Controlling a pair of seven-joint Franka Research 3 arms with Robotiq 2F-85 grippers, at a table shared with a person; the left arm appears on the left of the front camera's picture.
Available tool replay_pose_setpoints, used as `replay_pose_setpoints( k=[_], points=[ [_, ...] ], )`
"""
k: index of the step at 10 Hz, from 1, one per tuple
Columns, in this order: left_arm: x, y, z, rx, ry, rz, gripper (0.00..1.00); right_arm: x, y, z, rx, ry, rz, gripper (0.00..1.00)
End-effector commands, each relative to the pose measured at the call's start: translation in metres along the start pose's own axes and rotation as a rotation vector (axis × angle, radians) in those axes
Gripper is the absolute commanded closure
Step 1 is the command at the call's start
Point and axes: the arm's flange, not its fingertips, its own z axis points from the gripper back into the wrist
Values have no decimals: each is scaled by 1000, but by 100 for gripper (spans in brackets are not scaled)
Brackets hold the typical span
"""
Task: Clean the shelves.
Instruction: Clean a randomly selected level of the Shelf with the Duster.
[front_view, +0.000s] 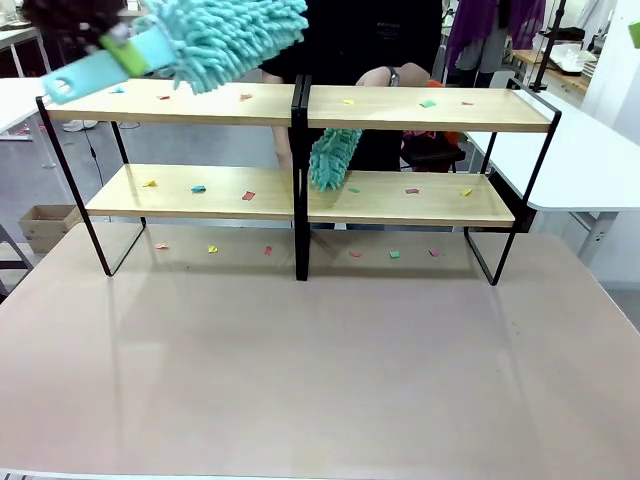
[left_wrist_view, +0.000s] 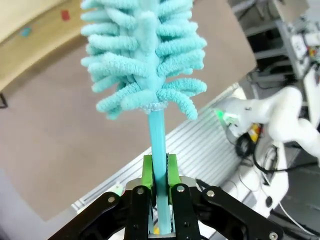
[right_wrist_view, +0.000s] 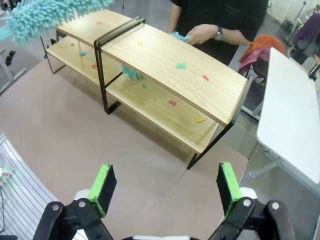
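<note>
The shelves stand across the far table, 10 to 2 o'clock from the front camera. Coloured scraps lie on all four boards and on the table beneath. The left hand is clamped on the duster by its thin handle, pads tight on both sides. The fluffy head hangs over the top left board at 11 o'clock; contact not clear. The right hand is spread apart and empty, above the table off the shelves' 5 o'clock corner. The person works a second duster on the lower right board beside the centre post. Step in hand, as judged: sweep the top left board. Best to lay the head flat and drag it along the board toward the 9 o'clock end, with light pressure so the handle does not twist in the pads. Watch the black frame at that end and the post at 3 o'clock; the lower tier gives little headroom. Open room: the near table, 4 to 8 o'clock.
</note>
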Motion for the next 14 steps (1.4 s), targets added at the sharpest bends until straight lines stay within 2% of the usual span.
replay_pose_setpoints(
  k=[1, 5, 6, 9, 14],
  points=[
    [42, 0, -1, 74, 32, 100, 88, -1, -1, 0, 12, -3, -2, 0],
    [80, 13, -49, 227, 14, 283, 88, -1, -1, 0, 12, -3, -2, 0],
    [84, 19, -62, 232, 40, 302, 88, -1, -1, 0, 12, -3, -2, 0],
    [78, 39, -76, 292, 66, 358, 88, -1, -1, 0, 12, -3, -2, 0],
    [37, 82, -52, 404, 26, 422, 88, -1, -1, 0, 12, -3, -2, 0]
  ],
)
